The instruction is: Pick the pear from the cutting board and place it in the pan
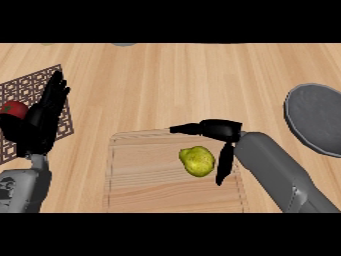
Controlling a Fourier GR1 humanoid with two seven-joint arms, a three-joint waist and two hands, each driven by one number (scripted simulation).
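A yellow-green pear lies on the wooden cutting board, right of the board's middle. My right hand hovers just above and to the right of the pear, its fingers spread open; one finger points left past the pear's top, another hangs down along the pear's right side. I cannot tell whether they touch the fruit. The grey round pan sits at the right edge of the counter. At the left, my left hand rests open with its fingers pointing up.
A dark lattice mat lies at the left under my left hand, with a red fruit on it, partly hidden by the hand. Bare wooden counter stretches between the board and the pan.
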